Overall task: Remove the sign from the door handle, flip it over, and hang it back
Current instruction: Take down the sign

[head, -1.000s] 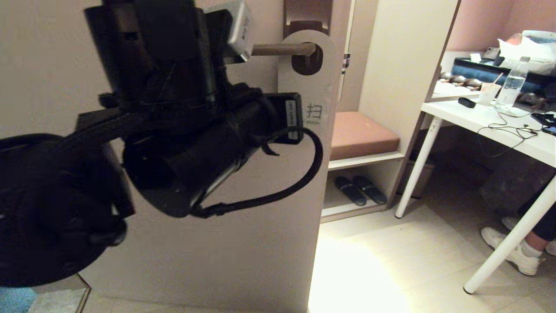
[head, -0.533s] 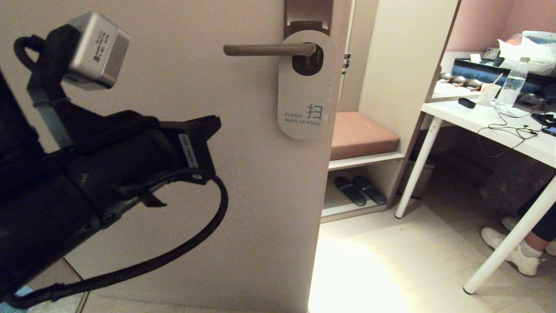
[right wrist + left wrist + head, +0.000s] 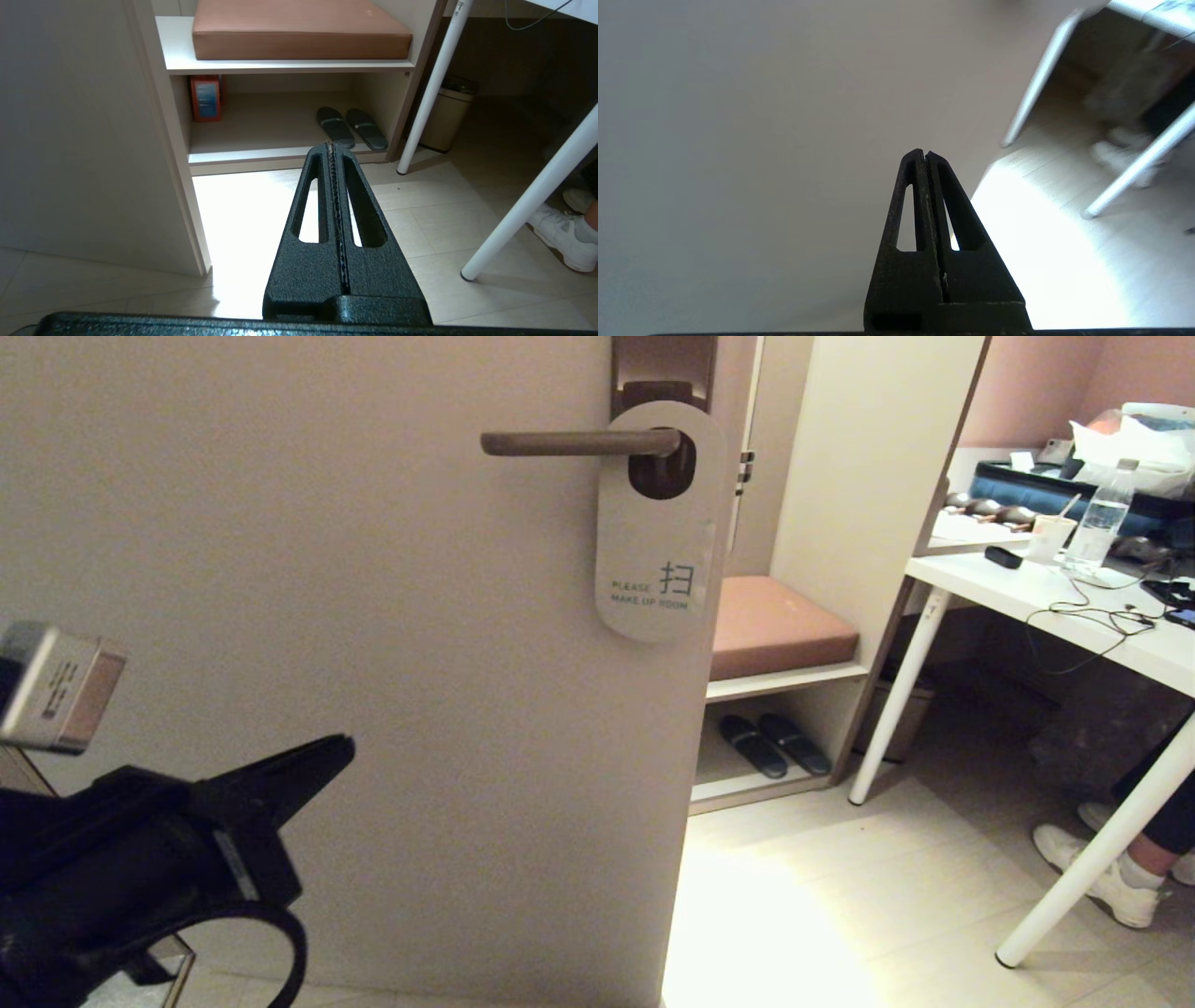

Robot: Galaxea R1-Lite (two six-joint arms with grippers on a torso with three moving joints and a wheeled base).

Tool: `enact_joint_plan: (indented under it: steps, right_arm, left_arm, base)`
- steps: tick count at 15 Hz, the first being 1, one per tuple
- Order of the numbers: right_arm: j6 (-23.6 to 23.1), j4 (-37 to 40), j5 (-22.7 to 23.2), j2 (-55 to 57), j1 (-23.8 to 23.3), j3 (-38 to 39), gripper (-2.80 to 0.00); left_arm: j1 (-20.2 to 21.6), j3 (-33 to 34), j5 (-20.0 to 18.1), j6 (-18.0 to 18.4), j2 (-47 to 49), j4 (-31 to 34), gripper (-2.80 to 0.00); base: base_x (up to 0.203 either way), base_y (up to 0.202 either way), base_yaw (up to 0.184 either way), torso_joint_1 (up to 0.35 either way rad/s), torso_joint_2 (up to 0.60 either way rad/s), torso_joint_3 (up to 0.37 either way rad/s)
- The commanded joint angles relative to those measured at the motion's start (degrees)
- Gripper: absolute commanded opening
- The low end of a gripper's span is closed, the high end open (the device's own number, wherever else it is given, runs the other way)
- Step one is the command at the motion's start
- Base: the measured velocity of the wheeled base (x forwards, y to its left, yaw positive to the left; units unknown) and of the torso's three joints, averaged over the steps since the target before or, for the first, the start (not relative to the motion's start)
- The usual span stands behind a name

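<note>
Flat white card sign [image 3: 659, 537] w/ rounded ends hangs by its oval hole on the door handle [image 3: 579, 442], a slim brown-bronze metal lever; teal "PLEASE MAKE UP ROOM" text faces out. Smooth beige door [image 3: 373, 616] behind. Left hand [image 3: 331, 751] sits low at left, well apart from sign, fingers pressed together, empty. Right hand [image 3: 331, 145] also closed, empty, pointing at slippers [image 3: 351, 127] on shelf.

The door handle [image 3: 579, 442] backplate is cut off by the head view's top edge; the sign [image 3: 660, 523] hides its lower part; desk legs blur in the left wrist view.
</note>
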Motion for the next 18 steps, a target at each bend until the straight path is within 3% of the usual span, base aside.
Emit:
enact_joint_plan:
  steps: [1,4,7,9,13,16,18]
  right_arm:
    - [0.0,0.0,0.0,0.1,0.1,0.0,-2.8]
    - [0.0,0.0,0.0,0.1,0.0,0.0,-2.8]
    - [0.0,0.0,0.0,0.1,0.1,0.0,-2.8]
    - [0.0,0.0,0.0,0.1,0.0,0.0,-2.8]
    - [0.0,0.0,0.0,0.1,0.0,0.0,-2.8]
    - [0.0,0.0,0.0,0.1,0.0,0.0,-2.8]
    - [0.0,0.0,0.0,0.1,0.1,0.0,-2.8]
  left_arm:
    - [9.0,8.0,-5.4,0.4,-9.3,-0.3,-2.8]
    - [22.1,19.4,-14.0,2.4,-19.7,-0.3,-2.8]
    - [35.5,26.0,-25.5,8.8,-28.5,0.4,-2.8]
    - [40.1,26.8,-29.9,10.7,-34.2,4.9,-2.8]
    - [41.9,27.2,-30.8,11.1,-48.2,16.8,-2.8]
    - [40.5,27.2,-23.0,10.4,-56.4,21.9,-2.8]
    - [40.1,27.2,-20.4,10.5,-61.2,26.7,-2.8]
  base:
    - [0.0,0.0,0.0,0.0,0.0,0.0]
    - [0.0,0.0,0.0,0.0,0.0,0.0]
    - [0.0,0.0,0.0,0.0,0.0,0.0]
    - [0.0,0.0,0.0,0.0,0.0,0.0]
    - [0.0,0.0,0.0,0.0,0.0,0.0]
    - [0.0,0.0,0.0,0.0,0.0,0.0]
    - [0.0,0.0,0.0,0.0,0.0,0.0]
